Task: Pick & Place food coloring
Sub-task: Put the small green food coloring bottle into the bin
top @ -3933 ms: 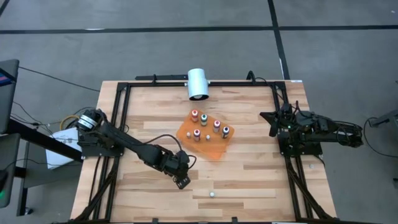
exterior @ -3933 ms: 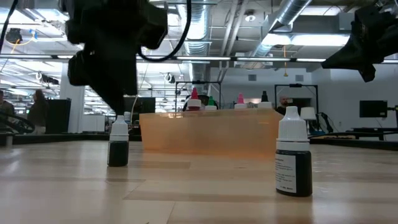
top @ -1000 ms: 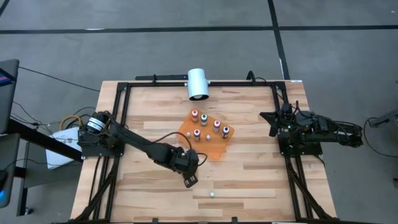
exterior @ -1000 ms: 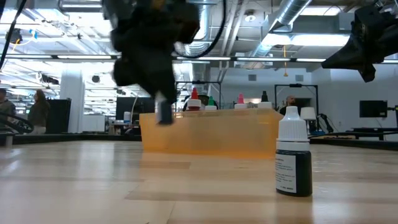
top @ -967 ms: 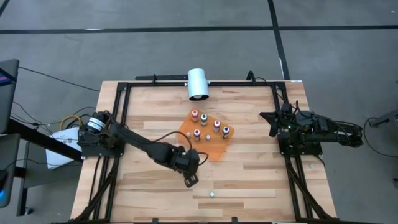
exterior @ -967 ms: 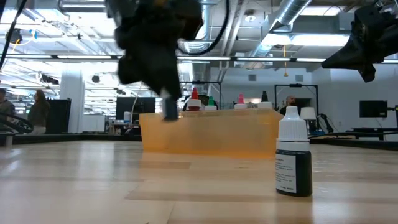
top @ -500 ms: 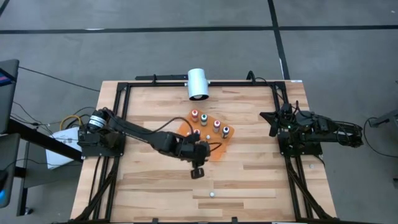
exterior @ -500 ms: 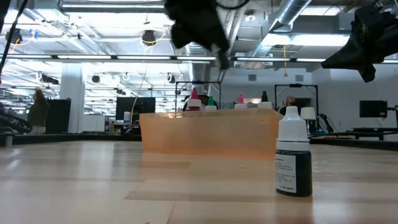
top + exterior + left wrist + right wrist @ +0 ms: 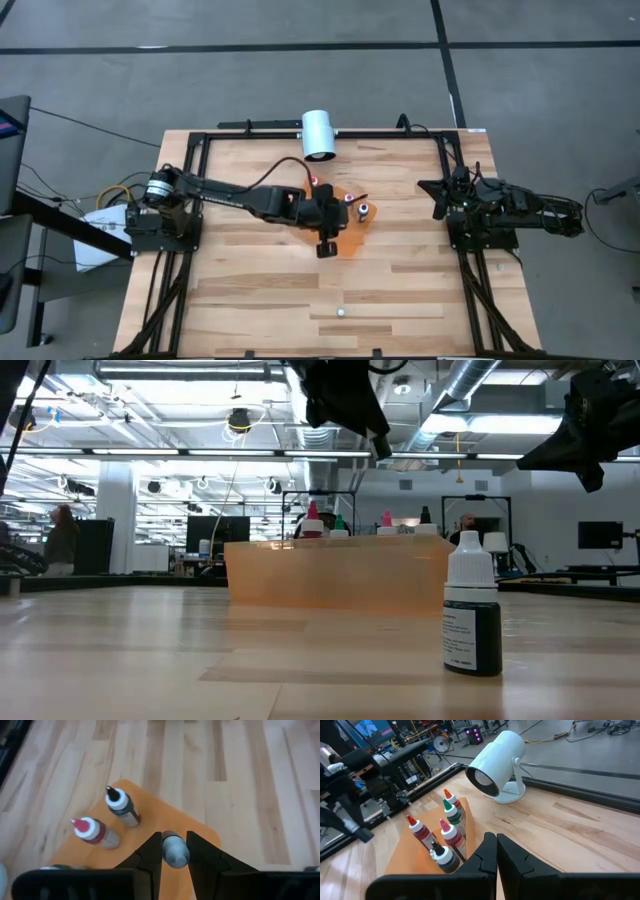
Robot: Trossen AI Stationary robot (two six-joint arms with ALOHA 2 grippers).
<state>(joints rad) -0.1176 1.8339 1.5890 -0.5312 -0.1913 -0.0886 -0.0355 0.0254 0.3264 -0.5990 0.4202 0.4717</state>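
The food coloring is a set of tiny bottles. Several stand upright on the orange sheet [image 9: 348,238], among them a red-topped one [image 9: 93,830] and a black-topped one [image 9: 120,805]. My left gripper [image 9: 324,244] hangs above the sheet's near part, shut on one more bottle [image 9: 174,852]. Another bottle [image 9: 472,616], dark with a white cap, stands alone near the table's near edge [image 9: 341,311]. My right gripper [image 9: 438,203] waits shut at the table's right side. My left gripper pinches the small bottle between its two fingers [image 9: 153,845], one on each side of the bottle's upper part [image 9: 173,846]. The fingers come from above, pointing down. The bottle is lifted clear, high over the orange sheet [image 9: 380,450].
A large white cylinder [image 9: 318,134] lies on its stand at the table's far edge, behind the sheet. Black frame rails [image 9: 200,170] run along the table's left, right and far sides. Bare wood lies left and right of the sheet.
My left gripper has carried the bottle up and toward the table's far edge, from low over the bare wood near the front to high above the orange sheet. It has closed on the bottle before lifting it.
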